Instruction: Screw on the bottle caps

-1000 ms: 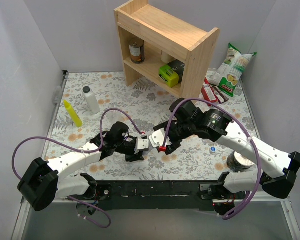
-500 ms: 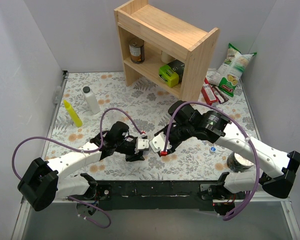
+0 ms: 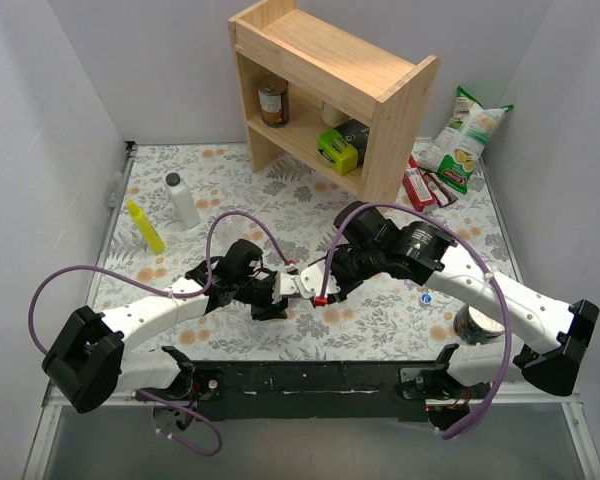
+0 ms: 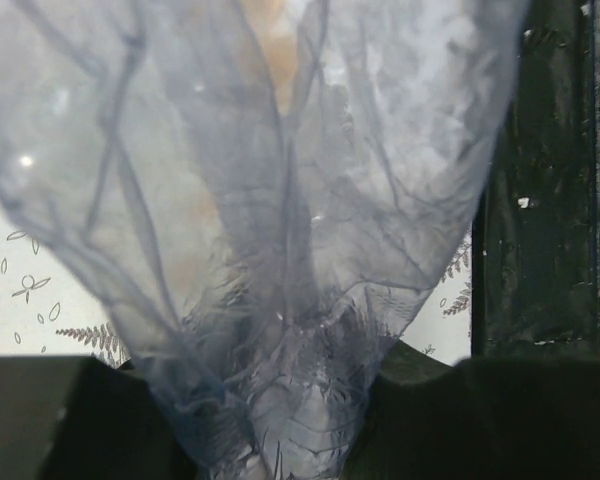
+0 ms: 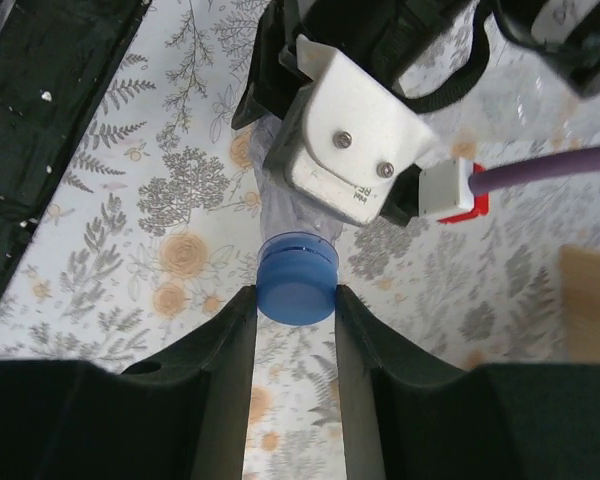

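Note:
My left gripper point(image 3: 278, 290) is shut on a clear, crumpled bottle point(image 4: 280, 250), which fills the left wrist view. Its neck points to the right, towards my right gripper point(image 3: 314, 290). In the right wrist view a blue bottle cap point(image 5: 297, 285) sits on that bottle's neck, and my right gripper point(image 5: 297, 305) is shut on it, both fingers touching its sides. In the top view the two grippers meet tip to tip and hide the bottle and cap. A second blue cap point(image 3: 426, 298) lies on the table to the right. The other bottles are clearly in view at the left.
A wooden shelf point(image 3: 380, 95) stands at the back with a can point(image 3: 273, 102) and a green box point(image 3: 337, 150). A white bottle with a dark cap point(image 3: 183, 200) and a yellow squeeze bottle point(image 3: 146, 226) stand at the left. A snack bag point(image 3: 465, 135) lies back right. A round greyish object point(image 3: 477, 322) sits under the right arm.
My right gripper has closed on the cap of the left gripper's bottle. The left gripper has shifted slightly towards it.

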### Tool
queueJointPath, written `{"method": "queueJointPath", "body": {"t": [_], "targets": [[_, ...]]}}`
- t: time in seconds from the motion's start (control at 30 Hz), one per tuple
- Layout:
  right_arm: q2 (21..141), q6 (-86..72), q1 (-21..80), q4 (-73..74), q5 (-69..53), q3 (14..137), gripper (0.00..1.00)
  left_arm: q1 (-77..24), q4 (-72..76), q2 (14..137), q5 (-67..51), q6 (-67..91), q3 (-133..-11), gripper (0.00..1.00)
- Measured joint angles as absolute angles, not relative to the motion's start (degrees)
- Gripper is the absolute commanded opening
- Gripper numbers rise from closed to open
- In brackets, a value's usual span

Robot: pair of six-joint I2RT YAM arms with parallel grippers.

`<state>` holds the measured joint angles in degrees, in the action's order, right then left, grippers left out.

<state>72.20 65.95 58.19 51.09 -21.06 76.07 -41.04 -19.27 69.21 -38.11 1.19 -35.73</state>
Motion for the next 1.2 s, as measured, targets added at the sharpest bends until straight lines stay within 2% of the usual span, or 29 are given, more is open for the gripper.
{"method": "queueJointPath", "body": {"t": [0.17,0.33,0.47,0.57,0.7,0.8,0.93,1.07,1.2], "targets": [[78.0,54.1,52.9,52.2,-24.3,80.0,0.16,-41.0,-18.6,69.6,-33.0,2.7,-35.8,0.00],[84.9,37.9,43.4,50.8,-35.3,83.0,0.13,-40.9,-15.8,69.4,-24.1,6.3,-35.7,0.00],[86.2,25.7,39.5,47.2,-40.5,82.3,0.11,-41.0,-14.5,69.4,-21.0,7.3,-35.8,0.00],[87.0,19.5,37.8,45.2,-42.5,82.2,0.19,-41.0,-14.8,69.4,-20.0,7.5,-36.4,0.00],[87.6,15.7,37.1,44.8,-42.6,83.1,0.46,-40.9,-15.6,69.4,-19.5,7.7,-37.2,0.00],[87.6,15.2,37.2,45.5,-42.1,84.8,0.58,-40.7,-15.8,69.5,-19.9,7.3,-38.0,0.00],[86.8,20.6,38.1,46.9,-40.2,88.9,0.58,-41.0,-16.1,69.5,-23.0,4.5,-40.9,0.00],[80.6,32.2,38.5,50.2,-36.5,89.8,0.58,-41.0,-18.1,68.7,-25.1,1.8,-42.3,0.00],[67.5,43.5,38.6,49.3,-32.8,79.8,0.59,-41.0,-21.8,66.5,-28.0,0.2,-42.8,0.00]]}}
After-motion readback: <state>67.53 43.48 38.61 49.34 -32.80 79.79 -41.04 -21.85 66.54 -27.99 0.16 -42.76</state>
